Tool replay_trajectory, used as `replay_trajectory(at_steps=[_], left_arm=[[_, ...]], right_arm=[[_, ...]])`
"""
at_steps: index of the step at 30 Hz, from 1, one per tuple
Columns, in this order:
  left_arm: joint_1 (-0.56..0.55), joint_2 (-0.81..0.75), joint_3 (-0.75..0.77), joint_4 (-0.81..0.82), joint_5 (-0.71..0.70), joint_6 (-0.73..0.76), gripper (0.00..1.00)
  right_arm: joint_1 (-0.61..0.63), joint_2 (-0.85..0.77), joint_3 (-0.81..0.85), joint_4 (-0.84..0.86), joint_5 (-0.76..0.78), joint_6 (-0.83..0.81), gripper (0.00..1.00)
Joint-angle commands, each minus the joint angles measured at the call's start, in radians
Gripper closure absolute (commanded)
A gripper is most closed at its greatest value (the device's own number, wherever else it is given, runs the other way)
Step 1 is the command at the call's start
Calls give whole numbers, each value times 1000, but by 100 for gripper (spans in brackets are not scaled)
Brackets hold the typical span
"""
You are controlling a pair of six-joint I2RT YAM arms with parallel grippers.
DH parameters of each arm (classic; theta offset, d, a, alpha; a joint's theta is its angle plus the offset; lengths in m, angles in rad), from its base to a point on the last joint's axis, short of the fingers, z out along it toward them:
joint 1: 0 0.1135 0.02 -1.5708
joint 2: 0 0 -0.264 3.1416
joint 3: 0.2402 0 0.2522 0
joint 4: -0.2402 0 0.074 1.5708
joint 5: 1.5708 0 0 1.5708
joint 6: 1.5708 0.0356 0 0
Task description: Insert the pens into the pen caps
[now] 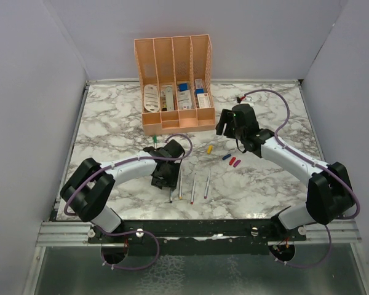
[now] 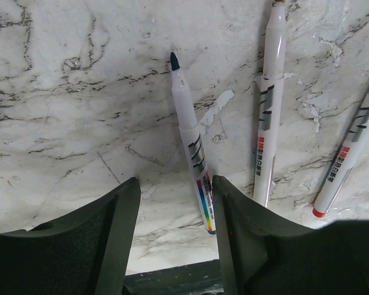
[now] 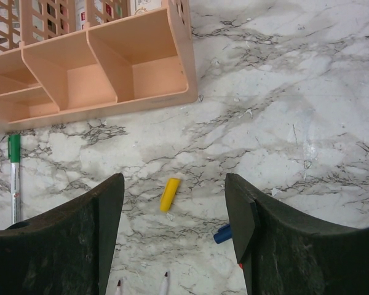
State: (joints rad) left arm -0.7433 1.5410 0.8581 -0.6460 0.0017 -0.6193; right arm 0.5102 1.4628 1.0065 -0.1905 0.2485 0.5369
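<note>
Plainly, left gripper (image 2: pixel 175 189) gapes astride a pen (image 2: pixel 194 153); right gripper (image 3: pixel 173 182) gapes near organiser (image 3: pixel 111 106).

Organiser (image 1: pixel 172 127) at table (image 1: pixel 111 123) rear; caps (image 1: pixel 226 157) before it, rightward; pens (image 1: pixel 192 184) nearer front, left of caps.

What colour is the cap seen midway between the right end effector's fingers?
Yellow cap; the right wrist view shows it best.

Left arm (image 1: pixel 120 167) and right arm (image 1: pixel 289 157) are showing white link shells between bulky black joint housings. A purple cable (image 1: pixel 272 92) is trailing back from each claw. Left claw (image 2: pixel 175 184) and right claw (image 3: pixel 173 181) are carrying matte dark fingers (image 2: pixel 104 246) with grainy inner faces. A green dot (image 1: pixel 234 112), possibly an indicator, is glowing behind the right claw.
</note>
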Motion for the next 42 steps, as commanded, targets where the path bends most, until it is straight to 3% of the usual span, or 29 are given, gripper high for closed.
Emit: replay_trajectory(at_steps=[1, 14, 22, 34, 42], left_arm=[[-7, 45, 6, -10, -90, 3, 47], [-6, 135, 48, -56, -142, 65, 56], [-7, 163, 67, -78, -59, 99, 74], [-8, 193, 87, -159, 44, 144, 65], [-8, 238, 88, -170, 62, 168, 64]], right_arm=[[2, -39, 20, 12, -6, -5, 34], [2, -47, 18, 6, -9, -9, 34], [2, -50, 14, 5, -18, -4, 34], [2, -52, 15, 1, -24, -2, 34], [2, -41, 19, 5, -26, 9, 34]])
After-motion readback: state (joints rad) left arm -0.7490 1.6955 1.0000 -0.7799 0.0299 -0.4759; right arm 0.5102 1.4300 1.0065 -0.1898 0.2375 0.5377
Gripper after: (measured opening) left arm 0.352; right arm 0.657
